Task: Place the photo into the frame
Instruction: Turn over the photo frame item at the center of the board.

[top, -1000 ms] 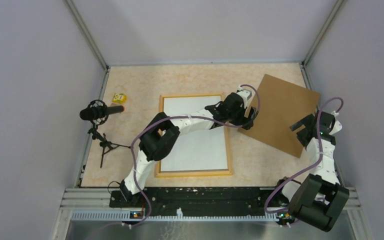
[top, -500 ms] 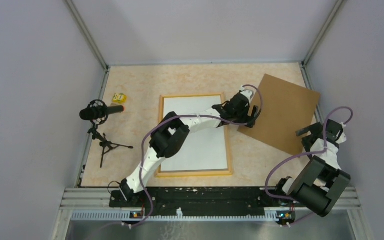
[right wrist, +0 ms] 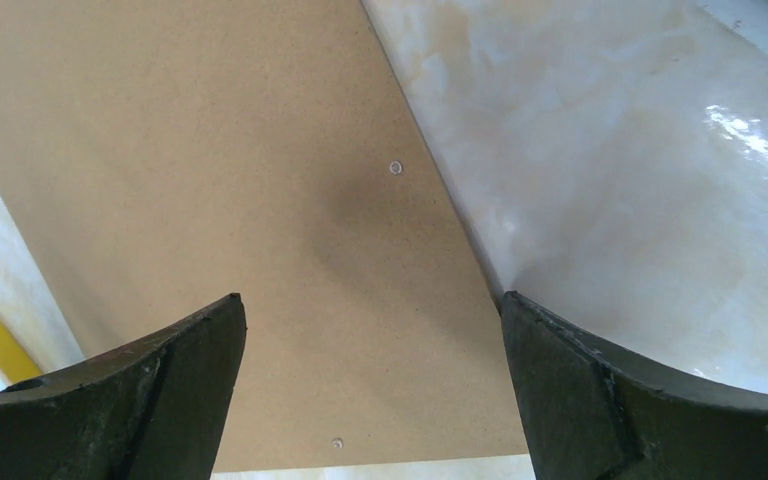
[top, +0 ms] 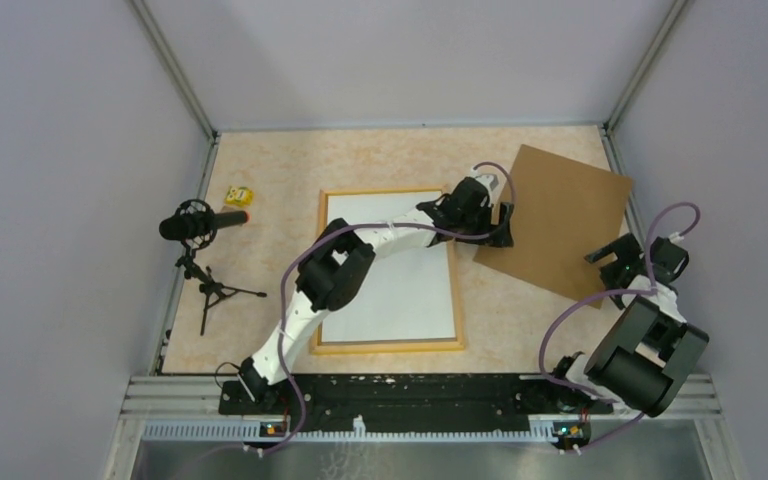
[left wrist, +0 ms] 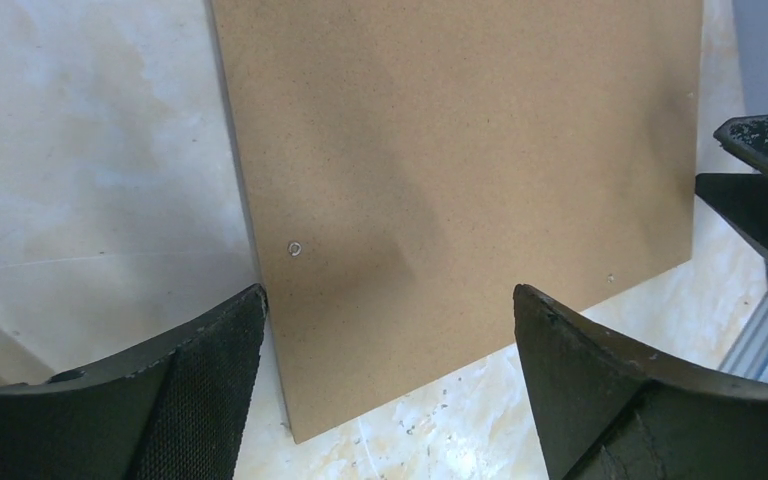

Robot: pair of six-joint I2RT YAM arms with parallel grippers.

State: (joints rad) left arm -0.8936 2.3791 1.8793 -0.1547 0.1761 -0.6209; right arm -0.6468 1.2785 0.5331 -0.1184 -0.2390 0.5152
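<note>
Top view: the photo (top: 410, 290) lies white side up inside the frame (top: 388, 347), mid-table. The left gripper (top: 490, 228) has a finger against the left edge of the brown backing board (top: 560, 215); the right gripper (top: 610, 257) has a finger against the board's near-right edge.
Left wrist view: fingers wide apart, holding nothing.
Right wrist view: fingers likewise apart at the board's edge.

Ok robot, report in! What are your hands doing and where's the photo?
Both grippers open, left gripper and right gripper pressing against the brown board's left and right edges. Photo white side up inside frame. Board lies right of frame, not on it.
</note>
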